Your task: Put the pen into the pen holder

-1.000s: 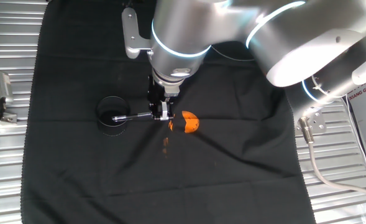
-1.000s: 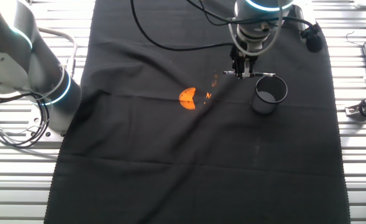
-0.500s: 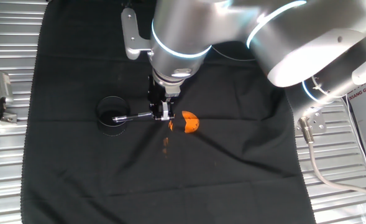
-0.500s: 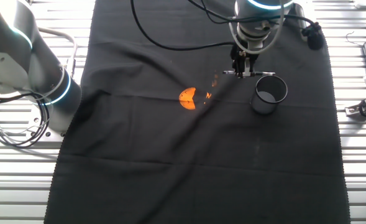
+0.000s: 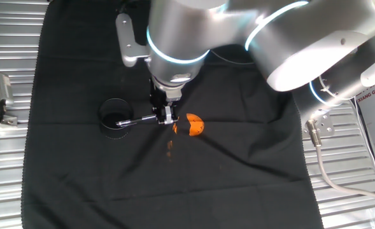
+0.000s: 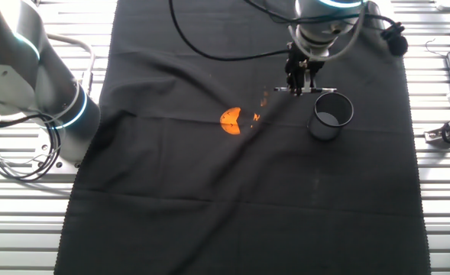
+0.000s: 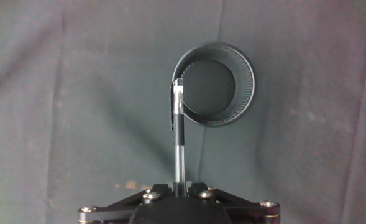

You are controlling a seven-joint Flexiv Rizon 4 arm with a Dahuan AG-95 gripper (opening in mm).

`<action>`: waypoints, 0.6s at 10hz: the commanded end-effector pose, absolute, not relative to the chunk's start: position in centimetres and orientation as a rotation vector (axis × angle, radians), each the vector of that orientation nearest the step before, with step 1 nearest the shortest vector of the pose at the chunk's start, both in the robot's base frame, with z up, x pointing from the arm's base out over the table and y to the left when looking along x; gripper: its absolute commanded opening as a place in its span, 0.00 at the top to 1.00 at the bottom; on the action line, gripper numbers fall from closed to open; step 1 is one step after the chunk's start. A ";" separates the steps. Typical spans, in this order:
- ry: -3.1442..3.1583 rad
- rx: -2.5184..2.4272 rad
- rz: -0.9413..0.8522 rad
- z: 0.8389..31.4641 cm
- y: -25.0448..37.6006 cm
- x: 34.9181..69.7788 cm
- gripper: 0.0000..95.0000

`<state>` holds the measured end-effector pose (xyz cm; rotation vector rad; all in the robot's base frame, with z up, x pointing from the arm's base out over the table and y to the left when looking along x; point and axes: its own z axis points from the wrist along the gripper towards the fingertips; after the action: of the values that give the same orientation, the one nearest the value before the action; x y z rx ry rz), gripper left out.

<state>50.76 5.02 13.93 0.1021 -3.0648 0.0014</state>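
Pen [image 7: 179,134] held near its middle between the closed fingers [image 7: 177,185], its shaft sticking out level above the black cloth [image 5: 238,159] that covers the worktop [image 5: 9,191]. In the hand view the far end, with the silver clip, overlaps the left rim of the pen holder [image 7: 214,84]; whether it touches the rim or hangs just over it cannot be told from that angle. From one fixed view the pen [image 5: 136,119] runs sideways from the fingers [image 5: 163,116] toward the pen holder [image 5: 115,116], its tip over the cup's opening. The other fixed view shows the same: fingers [image 6: 301,85] just beside the upright pen holder [image 6: 331,115], with the pen [image 6: 309,91] a thin horizontal line reaching its rim.

An orange lump [image 5: 195,124] lies on the cloth on the far side of the fingers from the cup (with a few small orange crumbs [image 5: 170,147] nearby), well apart from the pen holder.
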 end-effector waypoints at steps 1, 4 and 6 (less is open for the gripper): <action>-3.040 0.075 0.142 13.9 5.0 50.8 1.00; -3.032 0.033 0.185 13.9 5.0 50.8 1.00; -3.036 0.030 0.178 13.9 5.0 50.8 1.00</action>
<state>50.83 4.97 13.88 0.0226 -3.0379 0.1890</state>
